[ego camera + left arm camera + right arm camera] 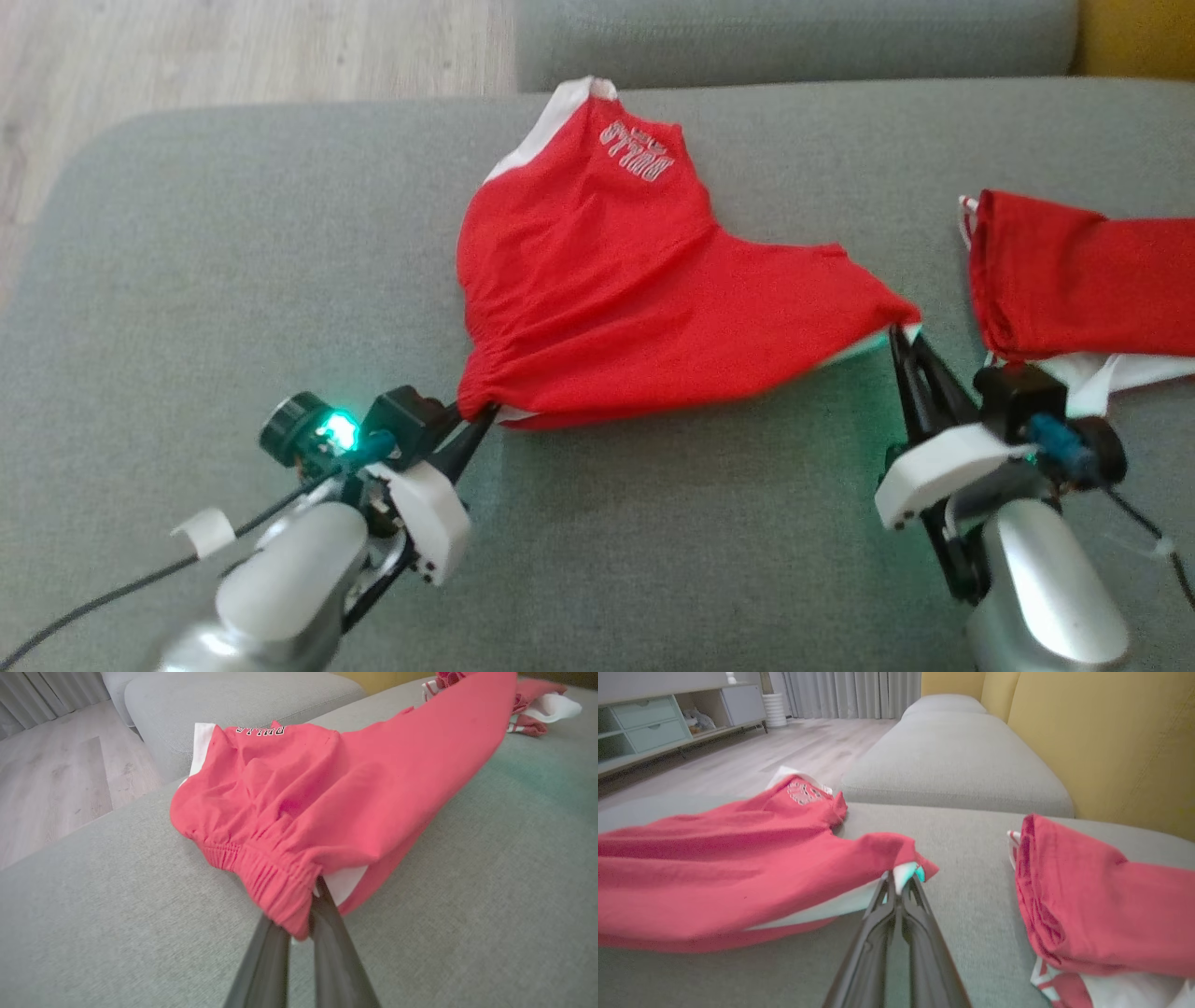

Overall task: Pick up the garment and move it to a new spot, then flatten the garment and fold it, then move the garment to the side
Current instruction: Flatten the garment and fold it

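The garment (616, 289) is a pair of red shorts with white side panels and pale lettering, spread on the grey sofa seat (233, 280). My left gripper (478, 415) is shut on its gathered elastic waistband at the near left corner, seen close in the left wrist view, where the garment (327, 802) bunches over the gripper (310, 898). My right gripper (901, 329) is shut on the garment's near right corner; in the right wrist view the garment (738, 868) stretches left from the pinched tip at my right gripper (899, 882).
A second red and white garment (1074, 271) lies folded at the right, close to my right wrist, also in the right wrist view (1092, 905). Another grey cushion (794, 37) sits behind, wooden floor (187, 56) lies beyond the seat's left edge, and a yellow backrest (1111, 742) stands to the right.
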`<state>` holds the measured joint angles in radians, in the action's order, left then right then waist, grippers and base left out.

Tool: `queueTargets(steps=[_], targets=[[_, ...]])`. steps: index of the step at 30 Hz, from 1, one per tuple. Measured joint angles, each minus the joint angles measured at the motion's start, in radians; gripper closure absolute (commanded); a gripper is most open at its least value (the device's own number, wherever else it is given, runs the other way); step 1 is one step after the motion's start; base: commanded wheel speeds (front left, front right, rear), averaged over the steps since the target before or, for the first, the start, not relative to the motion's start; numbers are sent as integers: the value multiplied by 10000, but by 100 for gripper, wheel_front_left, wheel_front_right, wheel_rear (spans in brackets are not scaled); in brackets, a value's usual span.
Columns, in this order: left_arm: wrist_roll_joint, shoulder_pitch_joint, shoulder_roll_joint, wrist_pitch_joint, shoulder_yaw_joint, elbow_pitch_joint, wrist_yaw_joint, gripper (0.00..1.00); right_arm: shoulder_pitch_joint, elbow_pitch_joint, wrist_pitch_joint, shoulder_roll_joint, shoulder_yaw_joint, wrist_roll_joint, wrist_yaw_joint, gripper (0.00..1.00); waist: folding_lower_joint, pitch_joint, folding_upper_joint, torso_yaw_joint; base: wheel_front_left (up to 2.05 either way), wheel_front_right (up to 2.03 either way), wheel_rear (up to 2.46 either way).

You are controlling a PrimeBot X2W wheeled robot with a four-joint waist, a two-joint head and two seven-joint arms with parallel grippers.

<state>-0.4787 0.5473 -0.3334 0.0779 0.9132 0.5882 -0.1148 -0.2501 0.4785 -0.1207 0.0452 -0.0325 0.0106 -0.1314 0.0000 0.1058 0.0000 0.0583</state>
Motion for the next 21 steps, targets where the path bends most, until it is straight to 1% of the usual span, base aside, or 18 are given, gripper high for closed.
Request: queueTargets(steps=[4,8,10,12,15,18,21], targets=[[46,316,-512,-543,324,-228,-94,100,-37,-1078,364,171,-251,-441,0,100,0,-337,0,-31,0,0,0],[29,1508,-1087,-1323,506,-606,-153,100,-378,-2057,830,499,-543,-905,0,100,0,-691,0,-19,0,0,0],[-153,2292,-1352,-1802,629,-798,-176,100,-786,-2470,1043,604,-652,-1104,0,100,0,-867,0,4,0,0,0],[-382,3066,-1649,-2226,951,-1030,-176,100,-1263,-2805,1206,725,-779,-1149,0,100,0,-1054,0,22,0,0,0],[-999,4044,-1941,-2681,1269,-1281,-176,100,-1814,-3229,1306,863,-836,-1145,0,100,-1,-1283,0,53,0,0,0],[-1388,4947,-2125,-2938,1599,-1455,-176,100,-2127,-3551,1360,947,-771,-949,0,100,-1,-1459,0,93,0,0,0],[-1703,5589,-2234,-2754,1638,-1718,-176,100,-2150,-3960,1446,957,-556,-721,0,100,-1,-1575,0,150,0,0,0]])
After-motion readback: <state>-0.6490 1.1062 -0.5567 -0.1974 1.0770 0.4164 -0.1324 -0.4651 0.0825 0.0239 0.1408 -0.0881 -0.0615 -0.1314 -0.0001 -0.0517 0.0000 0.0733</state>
